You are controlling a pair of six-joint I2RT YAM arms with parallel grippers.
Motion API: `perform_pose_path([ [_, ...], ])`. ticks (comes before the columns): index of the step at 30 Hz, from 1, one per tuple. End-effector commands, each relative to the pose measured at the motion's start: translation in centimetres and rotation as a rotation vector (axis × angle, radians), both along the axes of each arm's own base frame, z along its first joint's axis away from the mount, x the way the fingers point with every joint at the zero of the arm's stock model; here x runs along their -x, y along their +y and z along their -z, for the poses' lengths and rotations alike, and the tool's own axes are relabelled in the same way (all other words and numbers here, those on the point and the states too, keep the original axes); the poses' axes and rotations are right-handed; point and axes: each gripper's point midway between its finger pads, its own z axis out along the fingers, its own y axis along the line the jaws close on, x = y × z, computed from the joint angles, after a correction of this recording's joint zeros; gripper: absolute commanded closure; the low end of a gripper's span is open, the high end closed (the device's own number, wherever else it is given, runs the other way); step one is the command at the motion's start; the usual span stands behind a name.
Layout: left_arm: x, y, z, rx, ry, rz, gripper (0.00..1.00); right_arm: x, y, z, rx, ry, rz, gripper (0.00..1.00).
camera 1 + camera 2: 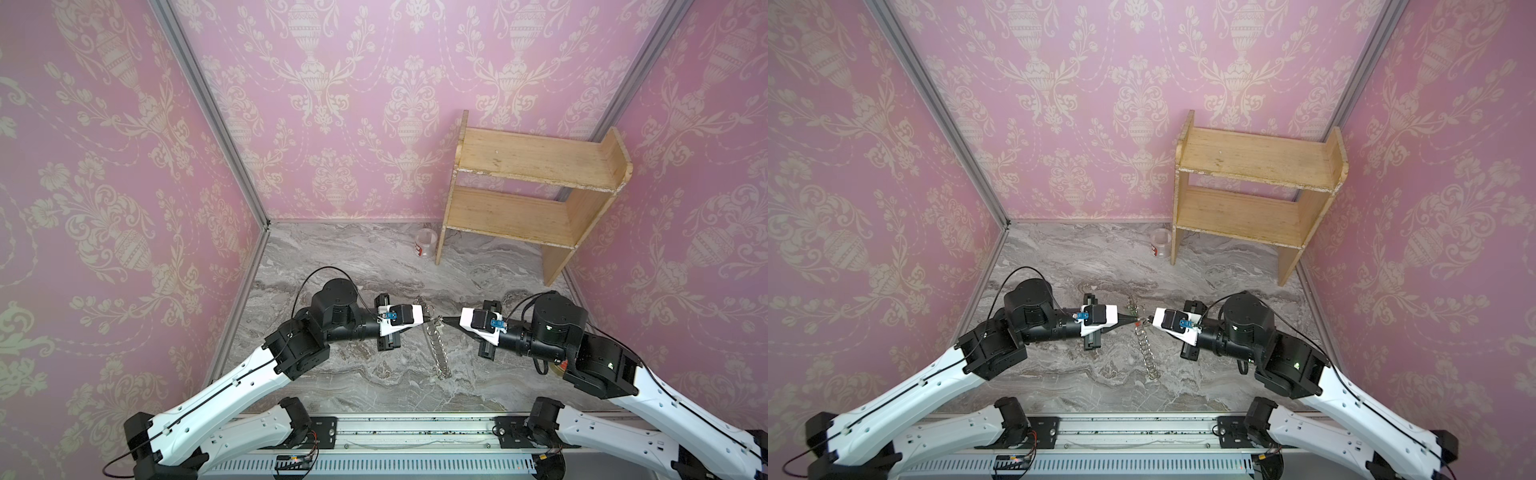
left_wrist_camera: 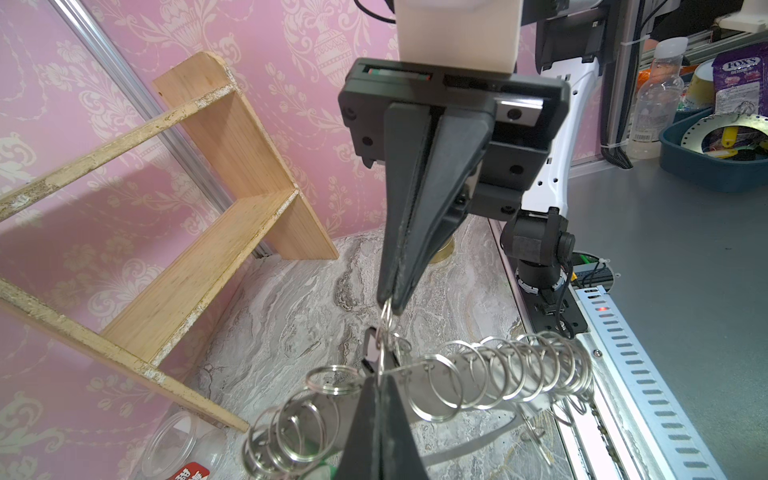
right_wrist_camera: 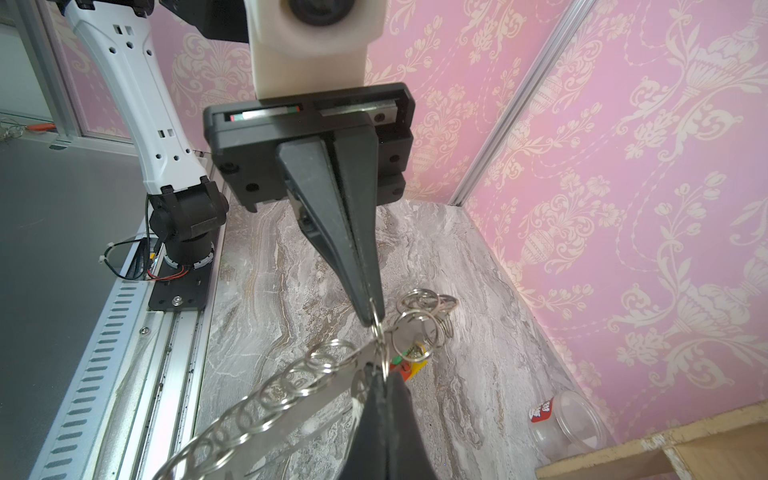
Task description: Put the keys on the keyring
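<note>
Keyring (image 2: 387,322) pinched mid-air over the table (image 1: 374,257) by the closed left gripper (image 2: 377,376) and closed right gripper (image 2: 391,306), chain (image 1: 441,353) draped down, keys (image 3: 415,353) mostly hidden behind the tips, tags (image 3: 405,368) kinda blurry.

High stereo pair; wrist views near keyring (image 2: 519,365)

Grey marble-patterned tabletop (image 1: 374,257). A two-tier wooden shelf (image 1: 528,199) stands at one o'clock. A clear plastic jar (image 1: 425,244) stands upright at twelve, just beside the shelf's left leg. A keyring chain (image 1: 441,357) runs across the centre.
</note>
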Motion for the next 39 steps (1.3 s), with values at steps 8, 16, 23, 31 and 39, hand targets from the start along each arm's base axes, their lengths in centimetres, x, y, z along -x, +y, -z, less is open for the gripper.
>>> perform_pose_path([
  [8,1.1,-0.1,-1.2,0.040,-0.013,0.063,1.00,-0.3,0.1,-1.7,-0.060,-0.012,0.022,1.00],
  [16,0.9,0.4,-1.4,0.039,-0.045,0.034,1.00,0.4,-1.6,-2.3,-0.094,-0.016,0.016,1.00],
  [23,1.1,1.0,-2.1,0.052,-0.066,0.020,1.00,1.2,-2.8,-3.3,-0.141,0.013,-0.052,1.00],
  [31,1.6,2.1,-2.4,0.055,-0.085,-0.001,1.00,2.5,-2.0,-4.1,-0.166,0.094,-0.242,1.00],
  [39,1.6,3.7,-1.4,0.019,-0.072,-0.062,1.00,-4.7,-0.6,2.7,-0.071,0.345,0.016,1.00],
])
